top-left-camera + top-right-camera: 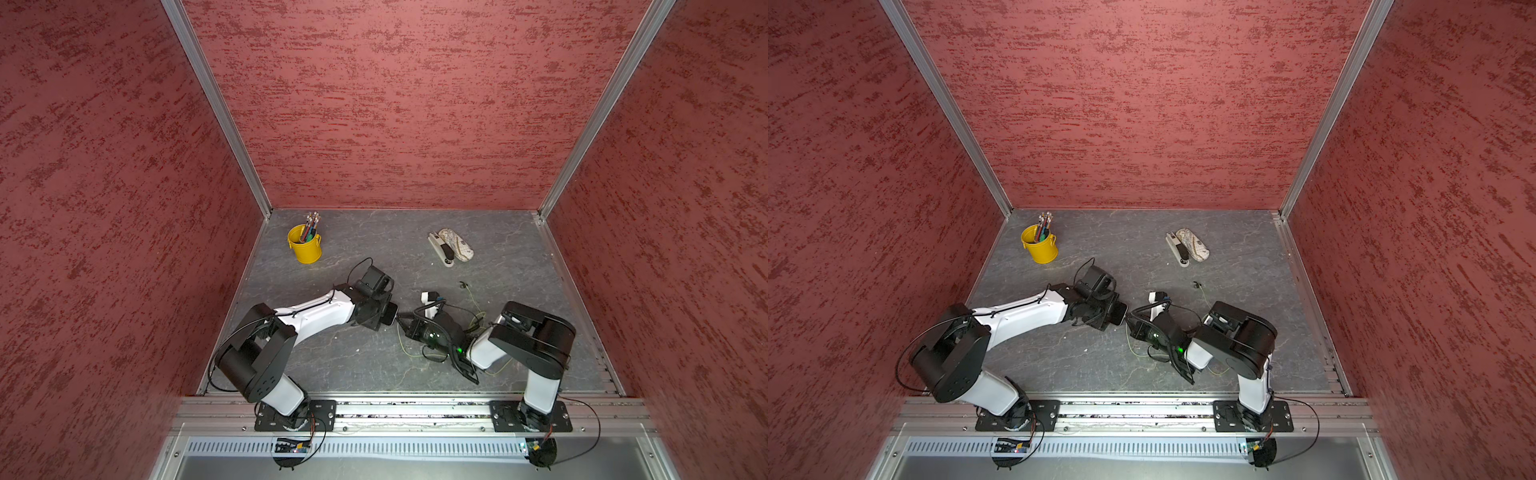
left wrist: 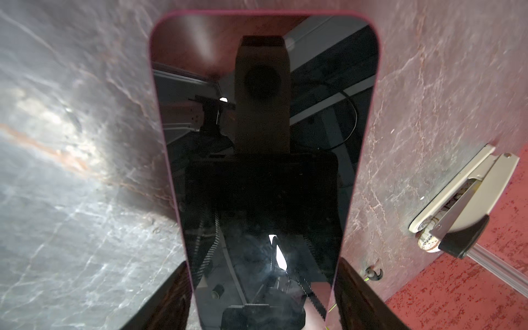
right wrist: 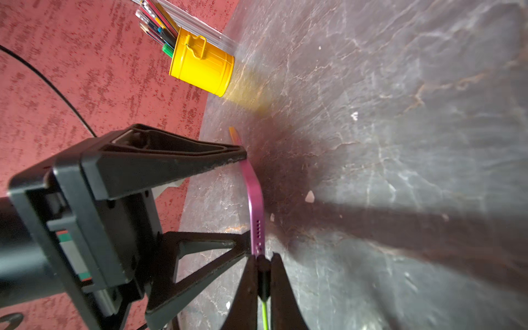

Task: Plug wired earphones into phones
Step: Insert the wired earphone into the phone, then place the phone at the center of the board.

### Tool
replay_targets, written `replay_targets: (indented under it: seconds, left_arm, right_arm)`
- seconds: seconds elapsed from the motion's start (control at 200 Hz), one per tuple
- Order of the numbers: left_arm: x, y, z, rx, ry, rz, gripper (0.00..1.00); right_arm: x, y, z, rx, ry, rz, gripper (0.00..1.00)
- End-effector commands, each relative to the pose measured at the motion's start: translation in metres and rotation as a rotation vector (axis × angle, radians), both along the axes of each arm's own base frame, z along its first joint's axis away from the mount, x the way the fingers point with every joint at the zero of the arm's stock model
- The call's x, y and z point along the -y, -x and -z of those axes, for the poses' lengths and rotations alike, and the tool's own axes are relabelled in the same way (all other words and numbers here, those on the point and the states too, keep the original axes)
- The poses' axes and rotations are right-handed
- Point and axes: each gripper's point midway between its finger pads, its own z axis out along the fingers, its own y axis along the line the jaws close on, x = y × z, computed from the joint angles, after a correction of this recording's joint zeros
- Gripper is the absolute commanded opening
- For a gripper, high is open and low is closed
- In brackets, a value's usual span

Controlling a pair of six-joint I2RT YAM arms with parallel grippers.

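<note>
My left gripper (image 2: 263,275) is shut on the phone (image 2: 263,171), a dark glossy slab with a purple rim, gripping its two long sides and holding it off the table. In both top views only the phone's end (image 1: 391,314) (image 1: 1122,312) shows past the fingers. My right gripper (image 3: 263,258) is shut on the earphones' black plug (image 3: 263,275), whose tip meets the phone's purple bottom edge (image 3: 256,205) beside a row of small holes. The yellow-green cable (image 1: 401,345) trails down to the table under the right arm. One black earbud (image 1: 462,285) lies on the table behind.
A yellow cup of pencils (image 1: 305,248) stands at the back left. A white-and-black stapler (image 1: 442,249) and a patterned case (image 1: 458,243) lie at the back right. Red walls enclose the grey stone tabletop (image 1: 353,365) on three sides.
</note>
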Motion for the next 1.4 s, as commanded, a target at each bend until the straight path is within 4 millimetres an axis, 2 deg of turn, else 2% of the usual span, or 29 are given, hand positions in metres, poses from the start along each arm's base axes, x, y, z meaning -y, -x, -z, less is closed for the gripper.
replay_targets:
  seconds: [0.0,0.22,0.326,0.431,0.566,0.641,0.852,0.972,1.122,1.282,1.393]
  left_arm:
    - [0.029,0.007,-0.022,0.021,0.133,0.047,0.72]
    - [0.049,0.007,-0.027,0.013,0.213,0.070,0.71]
    - [0.056,0.009,-0.031,0.017,0.221,0.084,0.71]
    - [0.056,0.009,-0.031,0.014,0.213,0.084,0.71]
    - [0.037,0.012,-0.017,-0.018,0.126,0.040,0.71]
    - [0.024,0.012,-0.008,-0.056,0.084,0.012,0.70]
    - [-0.013,0.005,0.003,-0.063,-0.030,-0.079,0.70]
    - [-0.021,0.001,0.006,-0.065,-0.052,-0.111,0.70]
    - [-0.028,-0.001,0.011,-0.076,-0.099,-0.129,0.70]
    - [-0.038,-0.003,0.016,-0.112,-0.190,-0.147,0.71]
    - [-0.041,-0.005,0.020,-0.137,-0.247,-0.155,0.72]
  right_arm:
    - [0.000,-0.015,-0.011,0.047,0.029,0.063,0.00]
    - [-0.014,-0.022,-0.035,0.110,-0.032,0.042,0.00]
    - [-0.020,-0.025,-0.035,0.112,-0.019,0.033,0.00]
    - [-0.018,-0.026,-0.034,0.110,-0.011,0.047,0.00]
    - [-0.008,-0.022,-0.032,0.108,-0.004,0.063,0.00]
    - [-0.004,-0.019,-0.031,0.109,0.001,0.059,0.08]
    - [0.004,-0.008,-0.031,0.109,-0.021,0.034,0.21]
    - [0.002,-0.002,-0.037,0.131,-0.033,0.003,0.32]
    - [0.007,-0.001,-0.032,0.118,0.004,0.010,0.43]
    - [0.028,-0.002,-0.034,0.113,0.075,0.078,0.44]
    - [0.044,-0.005,-0.043,0.123,0.146,0.129,0.44]
